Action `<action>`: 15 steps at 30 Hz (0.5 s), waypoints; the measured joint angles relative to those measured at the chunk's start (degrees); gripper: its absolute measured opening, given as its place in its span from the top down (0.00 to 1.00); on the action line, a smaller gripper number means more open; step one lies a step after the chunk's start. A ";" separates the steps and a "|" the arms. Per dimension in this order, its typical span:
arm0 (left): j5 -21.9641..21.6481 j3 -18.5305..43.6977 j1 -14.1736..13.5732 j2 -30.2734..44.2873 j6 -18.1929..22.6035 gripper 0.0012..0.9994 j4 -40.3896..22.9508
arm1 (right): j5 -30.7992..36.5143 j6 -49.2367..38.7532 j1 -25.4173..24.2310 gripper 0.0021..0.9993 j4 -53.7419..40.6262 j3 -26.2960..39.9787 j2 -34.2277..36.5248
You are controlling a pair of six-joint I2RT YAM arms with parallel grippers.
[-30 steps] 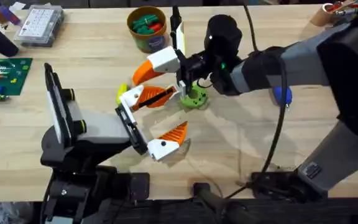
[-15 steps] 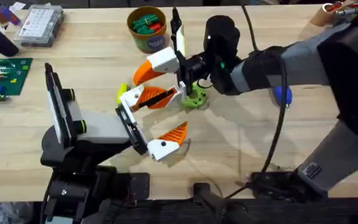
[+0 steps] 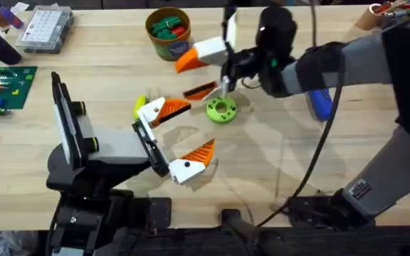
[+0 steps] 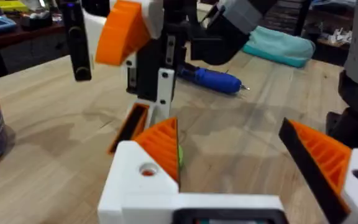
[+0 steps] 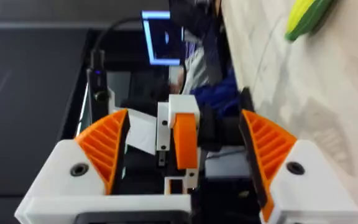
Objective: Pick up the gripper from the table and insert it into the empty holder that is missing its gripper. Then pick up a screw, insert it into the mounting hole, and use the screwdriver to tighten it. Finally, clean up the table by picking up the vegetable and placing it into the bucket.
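My right gripper [image 3: 205,39] hangs over the table's back middle. Its fingers are spread open, and nothing sits between its pads. Its two orange fingertips are up in the air. My left gripper [image 3: 200,125] [image 4: 229,127] rests open nearer the front. The blue screwdriver [image 3: 321,107] [image 4: 210,79] lies under the right arm. A yellow-green vegetable [image 3: 139,105] [image 5: 306,15] is left of centre. The bucket [image 3: 168,32] stands at the back. No screw is in view.
A green round disc with holes [image 3: 221,110] lies on the table below the right gripper. A clear compartment box [image 3: 45,28] and a green circuit board [image 3: 2,85] sit at the far left. The right arm's cable crosses the table's right half.
The right arm moved back and to the right, uncovering the green disc. Its orange fingers shifted the same way, away from my left finger. The left arm stayed still.
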 joint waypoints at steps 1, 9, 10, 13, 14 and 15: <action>-0.02 0.00 0.00 0.00 0.00 0.01 0.00 | 0.02 -0.74 -1.25 0.00 0.00 0.02 0.00; 0.02 0.00 0.00 0.00 0.00 0.01 0.00 | 3.37 -10.48 -7.10 0.00 -3.42 3.45 0.00; 0.03 0.00 0.00 0.00 0.00 0.01 0.00 | 3.86 -11.91 -7.02 0.00 -3.89 4.23 -0.02; 0.09 0.00 0.00 -0.02 0.02 0.01 0.00 | 6.36 -16.58 -6.92 0.00 -8.74 7.64 0.00; 0.09 0.00 0.00 -0.02 0.00 0.01 0.00 | 7.41 -18.42 -7.02 0.00 -11.12 8.89 -0.02; 0.11 0.00 0.00 0.00 0.02 0.01 0.00 | 8.81 -20.13 -7.18 0.00 -14.01 10.46 0.00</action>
